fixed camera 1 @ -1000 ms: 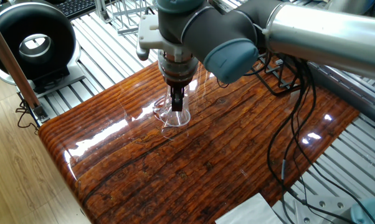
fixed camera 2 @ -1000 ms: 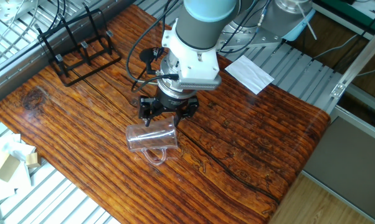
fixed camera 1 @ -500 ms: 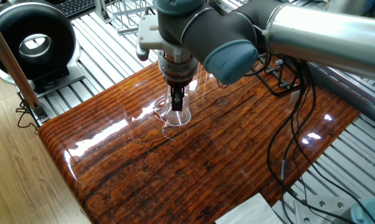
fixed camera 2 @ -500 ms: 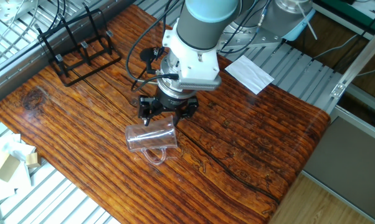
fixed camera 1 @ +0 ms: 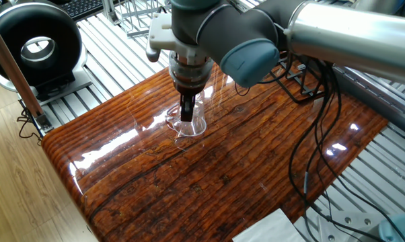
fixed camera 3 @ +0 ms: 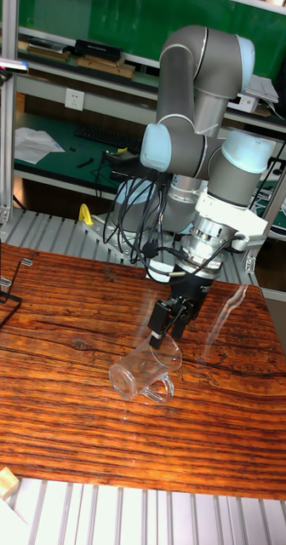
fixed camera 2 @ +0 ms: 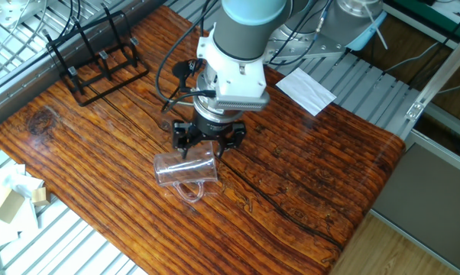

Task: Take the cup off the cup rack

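Note:
The cup (fixed camera 2: 186, 169) is a clear glass mug lying on its side on the wooden table (fixed camera 2: 306, 176), handle toward the front edge. It also shows in both fixed views (fixed camera 1: 189, 124) and in the tall view (fixed camera 3: 143, 375). My gripper (fixed camera 2: 208, 145) hangs just above the cup's mouth end, open, with its black fingers spread and nothing between them; the tall view shows the gripper (fixed camera 3: 170, 322) clear of the glass. The cup rack (fixed camera 2: 92, 61), thin black wire, stands at the table's far left corner, well apart from the cup and with nothing hanging on it.
A white paper sheet (fixed camera 2: 306, 88) lies at the table's far edge. A dark crack runs across the wood to the right of the cup. A black round device (fixed camera 1: 34, 44) and a silver wire frame (fixed camera 1: 135, 17) stand off the table.
The gripper has moved a little sideways above the lying cup. The cup and the rack have not moved.

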Robot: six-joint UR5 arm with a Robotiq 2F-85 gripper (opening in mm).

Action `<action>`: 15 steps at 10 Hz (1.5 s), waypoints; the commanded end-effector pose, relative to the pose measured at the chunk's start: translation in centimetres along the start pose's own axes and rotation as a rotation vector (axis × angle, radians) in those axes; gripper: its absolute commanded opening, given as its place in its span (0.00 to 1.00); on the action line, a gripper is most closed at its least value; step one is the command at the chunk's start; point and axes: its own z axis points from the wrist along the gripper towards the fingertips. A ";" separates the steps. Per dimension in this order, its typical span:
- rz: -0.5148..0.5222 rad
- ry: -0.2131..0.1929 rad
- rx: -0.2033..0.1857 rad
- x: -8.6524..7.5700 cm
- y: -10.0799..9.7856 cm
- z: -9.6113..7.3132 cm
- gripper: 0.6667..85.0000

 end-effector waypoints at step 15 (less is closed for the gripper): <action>-0.068 0.061 0.123 1.4 -4.7 0.2 0.74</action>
